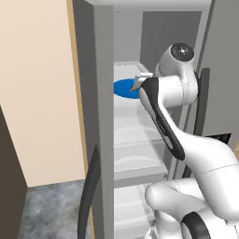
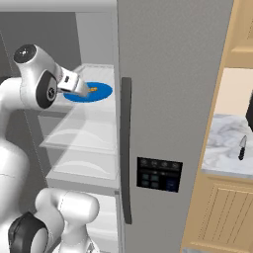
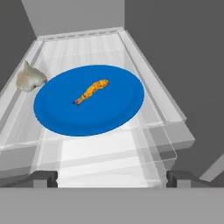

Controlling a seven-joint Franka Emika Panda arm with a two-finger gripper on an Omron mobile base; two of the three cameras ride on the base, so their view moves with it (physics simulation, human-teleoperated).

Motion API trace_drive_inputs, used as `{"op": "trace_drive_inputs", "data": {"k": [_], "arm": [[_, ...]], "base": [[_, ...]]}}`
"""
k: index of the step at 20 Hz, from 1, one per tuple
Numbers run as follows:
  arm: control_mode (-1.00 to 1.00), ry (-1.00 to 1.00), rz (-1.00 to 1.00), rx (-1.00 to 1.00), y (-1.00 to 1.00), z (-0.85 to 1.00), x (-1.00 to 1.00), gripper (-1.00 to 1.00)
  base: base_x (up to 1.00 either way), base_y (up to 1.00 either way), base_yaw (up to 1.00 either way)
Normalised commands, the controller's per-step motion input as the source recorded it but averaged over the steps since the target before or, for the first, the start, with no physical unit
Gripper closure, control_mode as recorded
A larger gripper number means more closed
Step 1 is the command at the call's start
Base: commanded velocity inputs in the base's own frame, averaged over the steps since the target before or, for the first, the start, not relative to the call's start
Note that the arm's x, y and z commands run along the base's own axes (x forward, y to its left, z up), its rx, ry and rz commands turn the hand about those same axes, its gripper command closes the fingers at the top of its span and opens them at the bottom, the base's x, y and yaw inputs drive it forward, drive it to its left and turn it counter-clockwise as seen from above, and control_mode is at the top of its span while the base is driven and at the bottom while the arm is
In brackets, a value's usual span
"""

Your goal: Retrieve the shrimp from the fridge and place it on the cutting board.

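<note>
Hand view, small curved orange shrimp [image 3: 91,92] on round flat blue plate [image 3: 118,109], see-through fridge [image 3: 168,111] shelf, maybe garlic [image 3: 29,78] beside, gripper [image 3: 112,178] jaws spread wide.

No legible text, labels or numbers

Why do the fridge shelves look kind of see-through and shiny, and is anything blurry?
Hand view: the shelf is pale and translucent with bright streaks; the shrimp and blue plate are fairly sharp. Left base view: curved white glints on the lower shelves. Right base view: the same glints; the shrimp is tiny and soft.
</note>
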Motion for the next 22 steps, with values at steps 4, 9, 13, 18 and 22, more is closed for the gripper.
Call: {"op": "trace_drive_inputs", "data": {"k": [4,9,13,18,22], "arm": [[-1.0,-0.01,-0.05,0.05,0.13,0.08,0.15,-1.0],[-1.0,0.08,0.0,0.04,0.0,-0.01,0.44,-1.0],[-1.0,0.05,0.0,0.0,0.0,0.0,0.61,-1.0],[-1.0,0.08,0.0,0.0,0.0,-0.1,0.65,-1.0],[-1.0,0.18,0.0,0.0,0.03,-0.11,0.74,-1.0]], "base": [[0.0,0.0,0.0],[0.0,0.0,0.0],[0.0,0.0,0.0],[0.0,0.0,0.0],[0.0,0.0,0.0]]}}
